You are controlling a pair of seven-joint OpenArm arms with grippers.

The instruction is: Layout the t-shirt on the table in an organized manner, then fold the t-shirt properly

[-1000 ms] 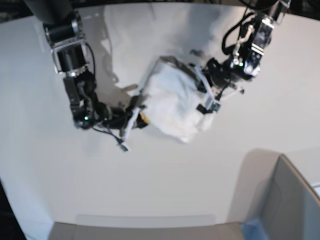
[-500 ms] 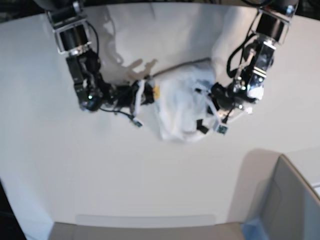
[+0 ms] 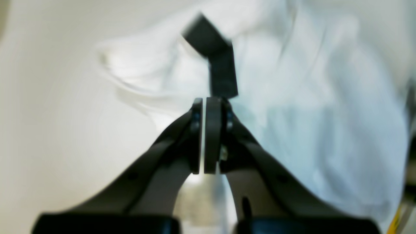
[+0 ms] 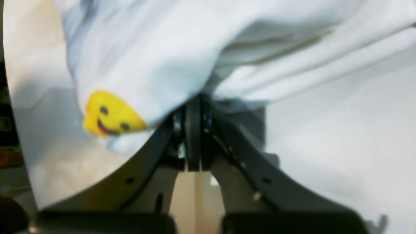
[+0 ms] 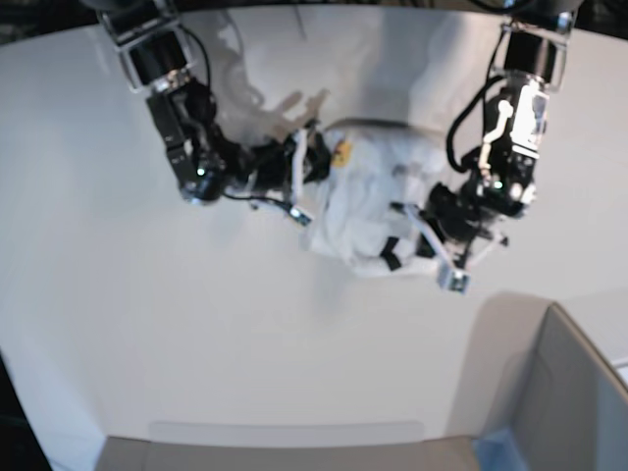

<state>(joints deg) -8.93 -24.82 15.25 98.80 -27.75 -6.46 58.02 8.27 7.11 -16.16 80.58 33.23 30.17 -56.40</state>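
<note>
Both pincers are gripping the bunched t-shirt (image 5: pixel 368 201) over the desk (image 5: pixel 196 343): left pincer (image 5: pixel 404 240) clamping one edge, right pincer (image 5: pixel 316 169) the other.

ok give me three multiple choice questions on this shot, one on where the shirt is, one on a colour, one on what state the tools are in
1. Where is the t-shirt?
A. bunched between the two arms over the table
B. spread flat at the near edge
C. inside the grey box

2. What colour is the smiley print on the cloth?
A. green
B. yellow
C. purple

3. How are the left tool and right tool?
A. both wide open
B. one open, one shut
C. both shut on the t-shirt

Answers:
1 A, the base view shows it crumpled between the arms.
2 B, the right wrist view shows a yellow face.
3 C, each wrist view shows jaws pressed together at the cloth.
</note>
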